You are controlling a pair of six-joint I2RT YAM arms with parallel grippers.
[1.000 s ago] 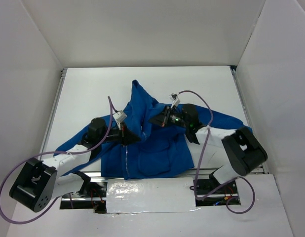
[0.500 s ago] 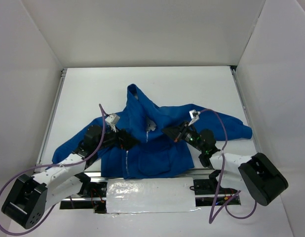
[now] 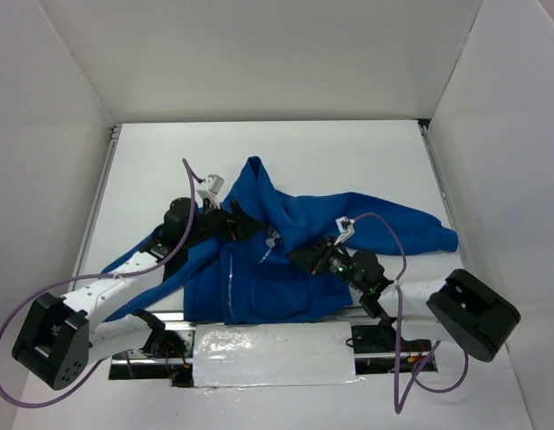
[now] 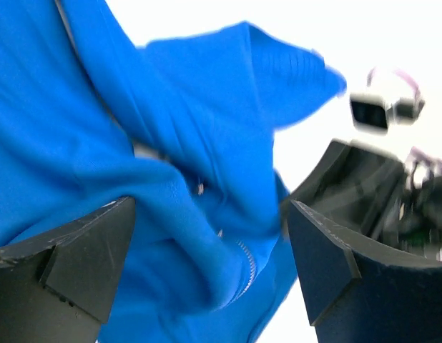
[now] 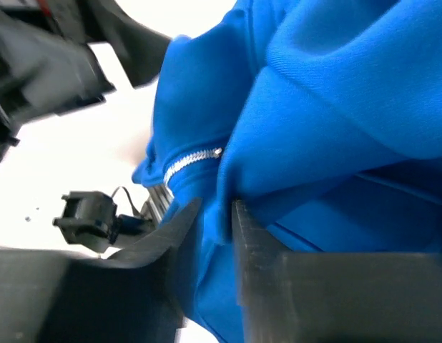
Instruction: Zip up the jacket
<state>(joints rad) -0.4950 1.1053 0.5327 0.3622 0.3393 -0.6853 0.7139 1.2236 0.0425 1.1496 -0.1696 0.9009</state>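
Observation:
The blue jacket (image 3: 304,219) lies rumpled on the white table, its lower front hanging over the near edge. Its silver zipper (image 3: 229,287) runs up the left front and also shows as zipper teeth (image 4: 246,261) and a zipper end (image 5: 192,161). My left gripper (image 3: 244,224) is at the collar on the left, and this left gripper (image 4: 212,214) is wide open over folded fabric, gripping nothing. My right gripper (image 3: 299,257) sits at the jacket's middle front. The right gripper (image 5: 215,207) has its jaws a little apart, with a fold of jacket in the narrow gap.
A metal rail (image 3: 367,312) and a silver taped plate (image 3: 272,354) run along the near edge between the arm bases. White walls enclose the table on three sides. The right arm's wrist (image 4: 364,186) shows close by in the left wrist view.
The left gripper let go and opened wide, then moved up to the collar. The right gripper dropped toward the near edge and its jaws have parted. The collar shifted.

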